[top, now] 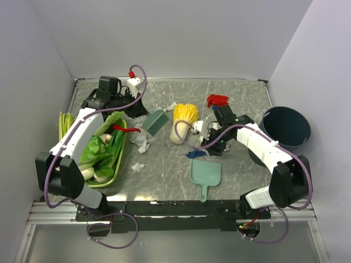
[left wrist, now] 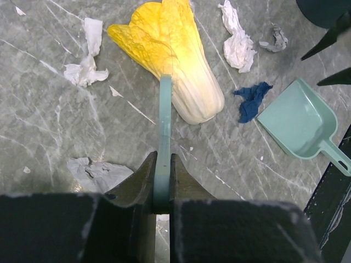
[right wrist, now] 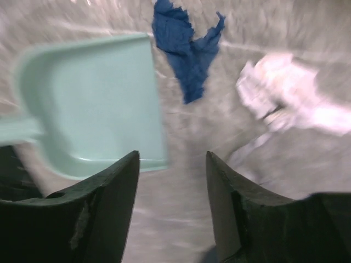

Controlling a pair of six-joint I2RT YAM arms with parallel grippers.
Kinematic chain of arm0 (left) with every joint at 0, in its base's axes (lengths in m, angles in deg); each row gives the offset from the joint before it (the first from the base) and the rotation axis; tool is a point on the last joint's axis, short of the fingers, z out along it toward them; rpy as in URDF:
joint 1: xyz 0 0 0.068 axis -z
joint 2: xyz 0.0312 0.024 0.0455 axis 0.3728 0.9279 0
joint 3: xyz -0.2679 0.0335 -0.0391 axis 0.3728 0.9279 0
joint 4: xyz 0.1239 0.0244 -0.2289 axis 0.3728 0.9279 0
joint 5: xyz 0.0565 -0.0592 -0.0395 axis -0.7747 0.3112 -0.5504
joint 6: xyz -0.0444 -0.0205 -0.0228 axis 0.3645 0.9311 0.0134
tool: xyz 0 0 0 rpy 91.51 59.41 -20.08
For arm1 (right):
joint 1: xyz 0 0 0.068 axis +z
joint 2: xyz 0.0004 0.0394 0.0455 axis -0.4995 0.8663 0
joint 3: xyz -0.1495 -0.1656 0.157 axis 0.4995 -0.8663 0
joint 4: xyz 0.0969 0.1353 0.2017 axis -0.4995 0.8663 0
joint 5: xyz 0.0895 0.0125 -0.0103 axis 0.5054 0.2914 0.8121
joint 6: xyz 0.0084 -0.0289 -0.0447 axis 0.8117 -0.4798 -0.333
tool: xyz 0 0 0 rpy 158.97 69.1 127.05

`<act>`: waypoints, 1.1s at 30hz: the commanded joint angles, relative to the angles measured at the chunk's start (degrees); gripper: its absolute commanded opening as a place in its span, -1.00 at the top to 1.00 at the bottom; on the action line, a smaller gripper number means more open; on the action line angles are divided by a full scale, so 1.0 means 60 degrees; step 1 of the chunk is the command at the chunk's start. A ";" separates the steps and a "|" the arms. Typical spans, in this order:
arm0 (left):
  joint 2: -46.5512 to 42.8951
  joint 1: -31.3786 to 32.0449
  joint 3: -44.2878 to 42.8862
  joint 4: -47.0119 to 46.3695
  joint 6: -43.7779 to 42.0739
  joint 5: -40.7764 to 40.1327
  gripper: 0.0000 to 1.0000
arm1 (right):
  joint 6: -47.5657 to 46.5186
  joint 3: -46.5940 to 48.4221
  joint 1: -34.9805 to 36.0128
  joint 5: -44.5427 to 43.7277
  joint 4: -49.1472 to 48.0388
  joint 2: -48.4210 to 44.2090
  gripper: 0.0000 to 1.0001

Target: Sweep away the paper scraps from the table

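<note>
Right gripper (right wrist: 173,181), jaws parted and empty, hangs over the table (right wrist: 307,159). A blue scrap (right wrist: 184,44) lies upper centre ahead of it, a white scrap (right wrist: 285,96) upper right. Left gripper (left wrist: 163,189) clamps the brush handle (left wrist: 164,126).

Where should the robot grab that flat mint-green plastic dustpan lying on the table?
The mint-green plastic dustpan is probably best gripped by its slim handle, from above: it juts toward the arms, narrow enough for the open right claw; the rest is wide and flat.
</note>
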 commanded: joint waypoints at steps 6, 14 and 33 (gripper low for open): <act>-0.0267 -0.0030 0.0007 -0.0238 -0.0139 0.0332 0.99 | 0.6102 0.0495 -0.0767 0.0190 0.2236 0.1178 -0.40; -0.0120 -0.0030 -0.0242 -0.0049 -0.0504 0.0040 0.99 | 0.6835 0.0772 -0.1927 0.0161 0.2294 0.2671 -0.36; 0.0333 -0.0030 -0.1151 0.0802 -0.1795 -0.0693 0.99 | 0.7070 0.0919 -0.2088 -0.0073 0.2397 0.4459 0.21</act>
